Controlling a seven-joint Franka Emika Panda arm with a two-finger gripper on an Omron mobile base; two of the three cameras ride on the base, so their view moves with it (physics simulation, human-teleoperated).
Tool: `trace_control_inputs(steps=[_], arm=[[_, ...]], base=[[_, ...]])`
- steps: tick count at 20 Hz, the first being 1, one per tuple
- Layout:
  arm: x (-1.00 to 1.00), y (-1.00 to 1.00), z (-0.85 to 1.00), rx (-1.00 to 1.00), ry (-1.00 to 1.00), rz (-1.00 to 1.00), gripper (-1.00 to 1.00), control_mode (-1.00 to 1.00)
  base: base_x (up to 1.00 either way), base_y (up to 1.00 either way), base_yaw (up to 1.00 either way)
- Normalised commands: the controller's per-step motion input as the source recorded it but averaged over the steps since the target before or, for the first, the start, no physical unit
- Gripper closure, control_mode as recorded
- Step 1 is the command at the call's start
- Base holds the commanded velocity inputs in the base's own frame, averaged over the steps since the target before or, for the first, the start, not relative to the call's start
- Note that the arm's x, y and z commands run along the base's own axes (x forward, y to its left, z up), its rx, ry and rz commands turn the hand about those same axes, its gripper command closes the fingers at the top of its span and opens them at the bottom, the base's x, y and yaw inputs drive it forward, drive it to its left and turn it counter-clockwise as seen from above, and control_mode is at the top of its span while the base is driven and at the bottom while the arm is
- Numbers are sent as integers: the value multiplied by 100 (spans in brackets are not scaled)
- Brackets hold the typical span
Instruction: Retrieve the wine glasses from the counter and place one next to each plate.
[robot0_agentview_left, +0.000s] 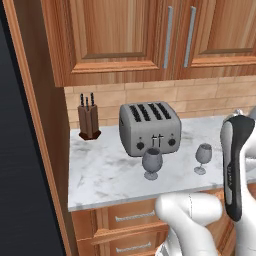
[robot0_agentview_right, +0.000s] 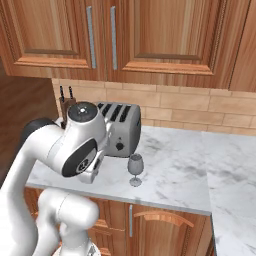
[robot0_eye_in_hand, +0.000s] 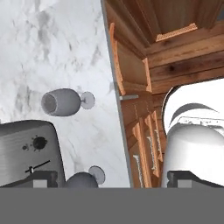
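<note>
1. While the arm rises at the lower right of the left base view, two wine glasses stand upright on the marble counter (robot0_agentview_left: 100, 175): the left glass (robot0_agentview_left: 152, 163) just in front of the toaster (robot0_agentview_left: 150, 127), the right glass (robot0_agentview_left: 203, 158) well apart from it, toward the arm. A knife block (robot0_agentview_left: 88, 120) stands at the back left.
2. In the right base view one glass (robot0_agentview_right: 135, 169) stands near the counter's front edge, beside the toaster.
3. In the hand view the pincer (robot0_eye_in_hand: 111, 179) is spread wide, grasping nothing, with both glasses in sight. They look light, fragile and slippery; I would take hold around the bowl or the stem, gently.
</note>
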Motion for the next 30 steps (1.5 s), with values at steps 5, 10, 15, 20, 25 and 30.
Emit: trace_control_inputs(steps=[5,10,15,20,25,30], arm=[[0,-45,-22,24,0,-4,-100,-100],[7,-26,-25,18,-7,0,-100,-100],[17,-24,-33,18,-3,0,-100,-100],[37,-23,-31,25,0,-1,-100,-100],[52,-19,-26,26,0,0,-100,-100],[38,-22,-30,23,1,0,-100,-100]], base=[[0,0,0],[0,0,0],[0,0,0],[0,0,0],[0,0,0],[0,0,0]])
